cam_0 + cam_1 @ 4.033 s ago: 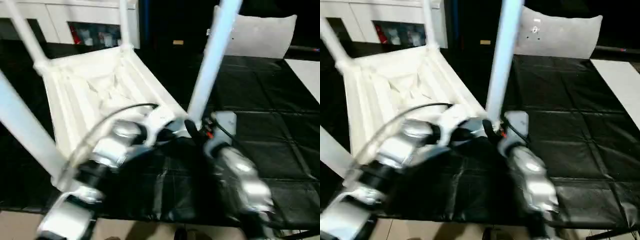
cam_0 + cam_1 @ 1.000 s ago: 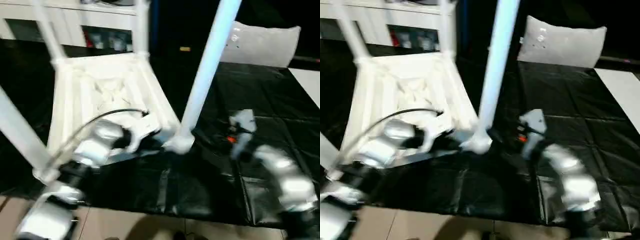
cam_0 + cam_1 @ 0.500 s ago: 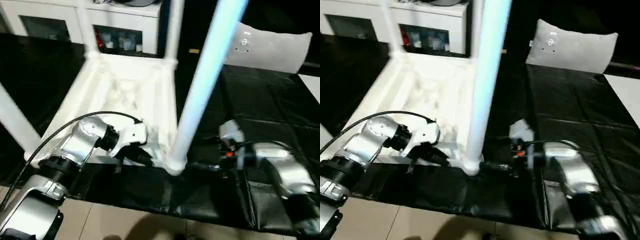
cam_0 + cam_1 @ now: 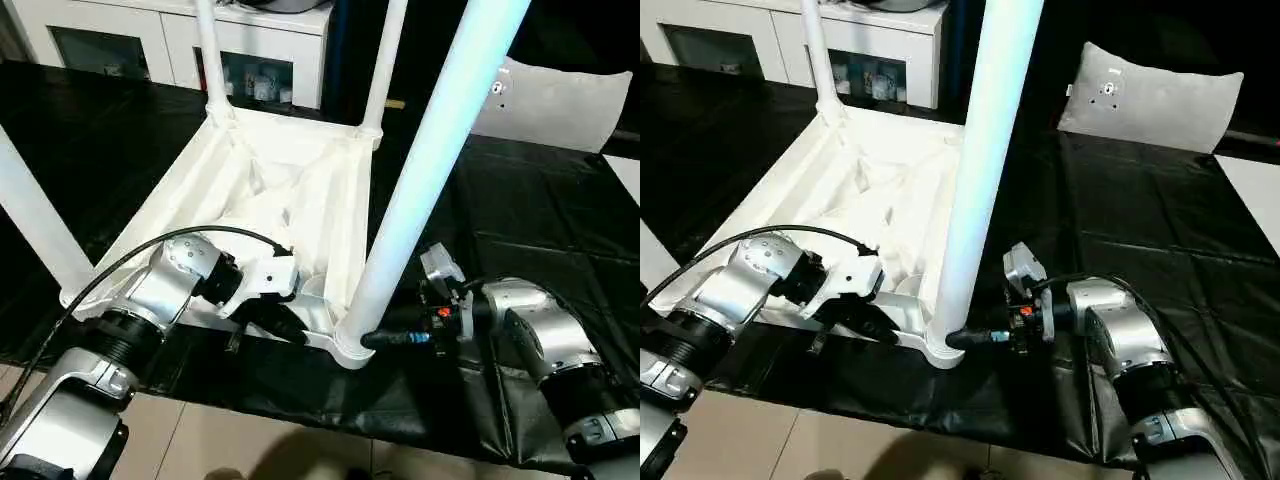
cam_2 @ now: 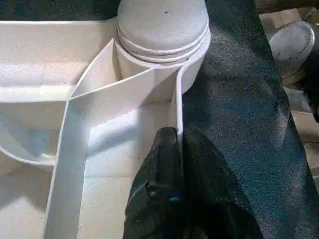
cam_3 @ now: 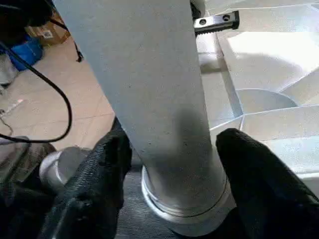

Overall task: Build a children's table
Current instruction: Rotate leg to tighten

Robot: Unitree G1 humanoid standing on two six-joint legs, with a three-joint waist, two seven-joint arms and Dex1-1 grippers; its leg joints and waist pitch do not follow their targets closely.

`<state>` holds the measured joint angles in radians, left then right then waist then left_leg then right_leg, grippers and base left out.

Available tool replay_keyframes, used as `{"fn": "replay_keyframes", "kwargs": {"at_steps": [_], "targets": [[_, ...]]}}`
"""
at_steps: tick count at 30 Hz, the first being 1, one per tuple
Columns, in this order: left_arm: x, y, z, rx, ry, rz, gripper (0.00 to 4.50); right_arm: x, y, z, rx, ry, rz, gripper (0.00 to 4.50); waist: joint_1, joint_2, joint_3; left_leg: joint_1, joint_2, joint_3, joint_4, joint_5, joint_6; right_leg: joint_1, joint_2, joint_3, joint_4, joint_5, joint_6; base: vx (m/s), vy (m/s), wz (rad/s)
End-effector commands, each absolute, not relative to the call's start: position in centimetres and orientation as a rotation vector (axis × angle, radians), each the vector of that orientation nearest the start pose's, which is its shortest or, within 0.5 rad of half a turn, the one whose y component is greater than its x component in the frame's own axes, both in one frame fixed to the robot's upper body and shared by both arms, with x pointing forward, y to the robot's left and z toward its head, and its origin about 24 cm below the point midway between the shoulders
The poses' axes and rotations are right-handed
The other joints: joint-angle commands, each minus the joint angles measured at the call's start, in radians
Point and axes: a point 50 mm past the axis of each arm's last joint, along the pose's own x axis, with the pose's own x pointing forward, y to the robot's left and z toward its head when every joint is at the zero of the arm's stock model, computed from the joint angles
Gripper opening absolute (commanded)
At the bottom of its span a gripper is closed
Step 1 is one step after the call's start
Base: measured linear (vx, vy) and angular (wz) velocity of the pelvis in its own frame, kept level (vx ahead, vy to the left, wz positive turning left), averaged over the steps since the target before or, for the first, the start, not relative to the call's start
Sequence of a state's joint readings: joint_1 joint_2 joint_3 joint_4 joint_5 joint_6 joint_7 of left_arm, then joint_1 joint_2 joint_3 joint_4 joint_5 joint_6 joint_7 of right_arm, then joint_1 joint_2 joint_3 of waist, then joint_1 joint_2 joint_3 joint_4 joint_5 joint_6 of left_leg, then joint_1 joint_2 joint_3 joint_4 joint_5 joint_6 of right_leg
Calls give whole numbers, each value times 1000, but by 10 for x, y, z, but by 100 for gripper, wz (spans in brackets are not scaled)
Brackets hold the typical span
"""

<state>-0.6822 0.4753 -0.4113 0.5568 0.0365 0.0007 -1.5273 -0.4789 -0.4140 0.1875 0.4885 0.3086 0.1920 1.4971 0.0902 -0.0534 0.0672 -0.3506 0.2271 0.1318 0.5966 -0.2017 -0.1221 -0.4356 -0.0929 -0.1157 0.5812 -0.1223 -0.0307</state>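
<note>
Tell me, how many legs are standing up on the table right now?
4. The near right leg is between the right gripper's fingers, the near left leg is by the left edge, and the two far legs stand near the cabinet.

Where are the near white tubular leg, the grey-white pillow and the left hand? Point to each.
Near white tubular leg (image 4: 420,190), left eye view, mid shaft.
Grey-white pillow (image 4: 1150,95), right eye view, front face.
Left hand (image 5: 178,149), left wrist view, fingertips at the table rim.
</note>
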Motion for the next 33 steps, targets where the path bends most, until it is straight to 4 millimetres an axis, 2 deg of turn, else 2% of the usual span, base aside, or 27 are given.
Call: {"fn": "replay_keyframes", "kwargs": {"at_steps": [1,3,7,9,11,12,13,14,15,16,17,19,20,21,22,23,24,25,26,27,28,29,30,31,32,33], "targets": [[310,132,83,662,501,-1755,0,291,-151,63,40,335,1586,275,-4,2,-72,-10,-2,35,-70,-131,65,81,-39,44,-53,-335,-172,0,0,0],[311,133,83,661,504,-1754,0,290,-150,63,49,334,1590,265,-4,0,-72,-9,-3,36,-70,-135,63,80,-39,44,-55,-344,-168,0,0,0],[310,134,82,644,512,-1746,0,287,-147,62,88,329,1598,231,-4,2,-71,-8,-1,35,-71,-137,60,79,-39,44,-56,-347,-168,0,0,0],[310,132,81,611,516,-1719,0,280,-144,61,139,324,1594,209,-2,6,-72,-7,0,35,-72,-127,56,79,-38,45,-52,-325,-173,0,0,0],[311,131,81,589,523,-1685,0,276,-142,59,162,323,1573,204,0,3,-72,-7,0,35,-71,-122,57,80,-38,46,-50,-307,-178,0,0,0],[312,130,80,577,532,-1657,0,273,-140,58,171,322,1556,204,3,12,-73,-5,1,34,-72,-122,52,80,-39,47,-50,-299,-181,0,0,0],[313,127,80,544,539,-1600,0,268,-137,55,170,315,1503,202,1,7,-71,-6,2,35,-75,-121,45,81,-39,49,-50,-292,-179,0,0,0],[313,126,80,534,538,-1588,0,267,-136,54,169,314,1488,202,3,7,-70,-5,0,34,-74,-125,43,80,-39,48,-52,-302,-176,0,0,0],[314,119,81,499,521,-1553,0,267,-130,51,143,307,1395,200,-1,11,-68,-6,-1,34,-78,-147,33,80,-40,48,-57,-340,-161,0,0,0],[313,113,81,468,511,-1527,0,267,-126,47,119,308,1313,200,-4,13,-63,-5,-5,34,-79,-181,22,77,-37,44,-68,-408,-135,0,0,0],[313,113,81,468,511,-1527,0,267,-126,47,119,308,1313,200,-6,11,-62,-6,-7,33,-80,-192,14,79,-37,43,-70,-438,-120,0,0,0],[312,101,81,430,501,-1478,0,267,-117,41,101,303,1165,198,-20,11,-55,-5,-15,31,-80,-251,6,75,-36,31,-94,-588,-51,0,0,0],[312,101,81,430,501,-1478,0,267,-117,41,101,303,1165,196,-25,10,-53,-7,-18,30,-78,-262,4,74,-35,26,-101,-622,-32,0,0,0],[312,96,80,421,499,-1458,0,269,-114,40,117,304,1103,194,-37,9,-53,0,-26,27,-72,-299,7,69,-33,11,-120,-695,8,0,0,0],[313,93,80,415,496,-1441,0,270,-110,40,120,292,1042,194,-49,11,-52,-4,-29,24,-69,-309,10,73,-32,-2,-133,-725,38,0,0,0],[314,89,80,406,493,-1419,0,271,-107,40,122,285,1001,192,-54,17,-51,1,-28,24,-68,-321,12,69,-32,-9,-143,-734,46,0,0,0],[316,84,80,395,487,-1395,0,272,-104,40,126,286,947,191,-73,23,-47,7,-22,16,-71,-362,14,72,-30,-31,-158,-732,51,0,0,0],[317,80,81,385,482,-1374,0,274,-102,39,129,288,906,190,-89,37,-42,16,-7,3,-80,-438,22,88,-29,-61,-171,-699,51,0,0,0],[319,75,82,372,474,-1343,0,276,-100,39,135,286,845,190,-99,47,-38,15,12,-7,-95,-503,28,102,-29,-73,-164,-652,42,-54,28,-14],[320,70,83,361,470,-1318,0,278,-98,38,142,285,783,189,-101,56,-30,-24,66,-35,-150,-636,35,149,-30,-50,-67,-487,12,-54,28,-14],[323,63,84,350,456,-1275,0,282,-95,38,159,280,688,189,-85,64,-28,-38,95,-48,-178,-709,31,165,-40,-7,25,-370,-17,-53,-29,-2],[325,59,86,344,447,-1246,0,285,-93,38,170,279,628,189,-67,66,-11,-1,92,-3,-210,-792,20,110,-18,17,54,-236,-75,-3,-70,12],[327,52,87,327,439,-1202,0,289,-89,38,185,273,537,189,-81,19,5,94,-8,14,-98,-707,2,21,6,-31,-150,-735,43,-3,-70,12],[329,48,88,331,425,-1170,0,293,-87,38,203,269,483,189,-125,-15,1,184,-117,75,148,-411,31,-129,14,-129,-305,-1188,191,58,-36,4],[330,46,89,334,416,-1150,0,296,-85,38,214,268,449,189,-144,19,-25,133,-87,56,112,-404,55,-31,-25,-161,-285,-1134,206,68,91,-50],[330,46,89,335,414,-1148,0,296,-85,38,215,268,445,189,-147,55,-48,-74,29,-15,-26,-467,65,227,-65,-156,-39,-722,252,68,91,-50]]}}
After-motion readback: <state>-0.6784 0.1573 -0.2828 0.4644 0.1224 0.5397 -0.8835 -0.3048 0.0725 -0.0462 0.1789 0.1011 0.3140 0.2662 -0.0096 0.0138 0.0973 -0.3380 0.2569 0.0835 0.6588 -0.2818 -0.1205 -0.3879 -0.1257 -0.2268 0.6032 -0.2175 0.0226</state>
